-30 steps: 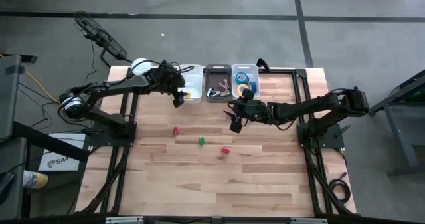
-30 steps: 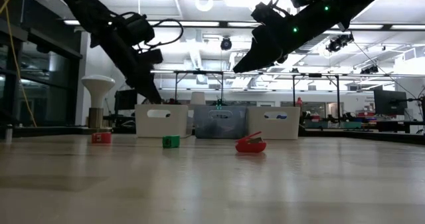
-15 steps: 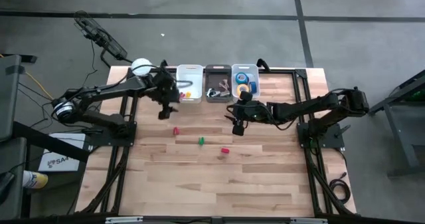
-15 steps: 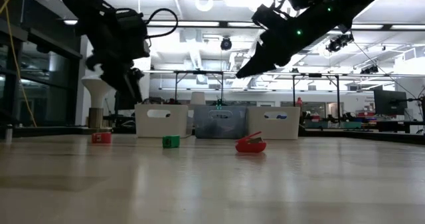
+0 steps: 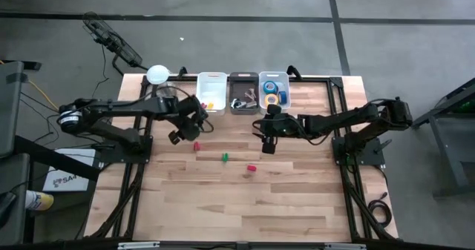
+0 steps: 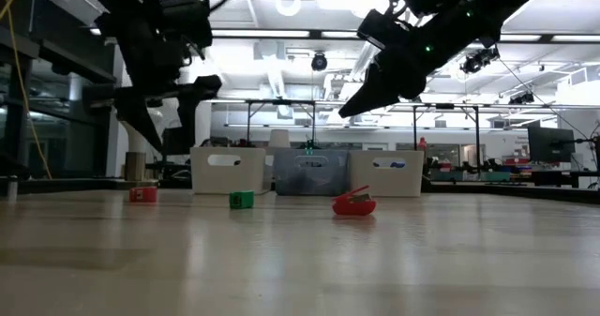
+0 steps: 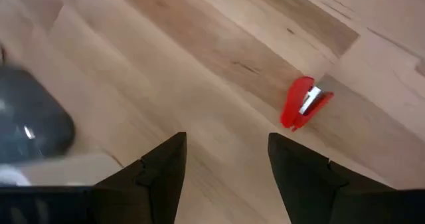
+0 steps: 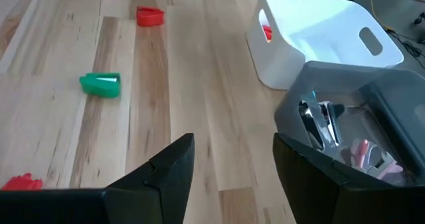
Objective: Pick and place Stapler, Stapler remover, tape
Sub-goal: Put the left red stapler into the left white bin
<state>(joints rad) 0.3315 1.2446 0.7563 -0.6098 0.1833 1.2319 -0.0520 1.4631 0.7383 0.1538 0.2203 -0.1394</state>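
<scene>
The table [image 5: 237, 198] is pale wood. At its far edge stand three bins in a row: a white bin [image 5: 212, 102], a grey bin [image 5: 243, 102] and a clear bin [image 5: 273, 92]. The clear bin holds the tape [image 5: 271, 87], blue and yellow rolls. The grey bin holds metal staple removers [image 8: 320, 123]. The left gripper [image 5: 177, 136] hangs released over bare wood, near the white bin, with a red stapler [image 5: 197, 145] just beside it on the table. The right gripper [image 5: 268, 145] hangs released too, in front of the grey bin, holding nothing. A green stapler [image 5: 225, 157] lies mid-table, and a second red stapler [image 5: 251, 168] beyond it, all three apart with nothing between them and the bins
</scene>
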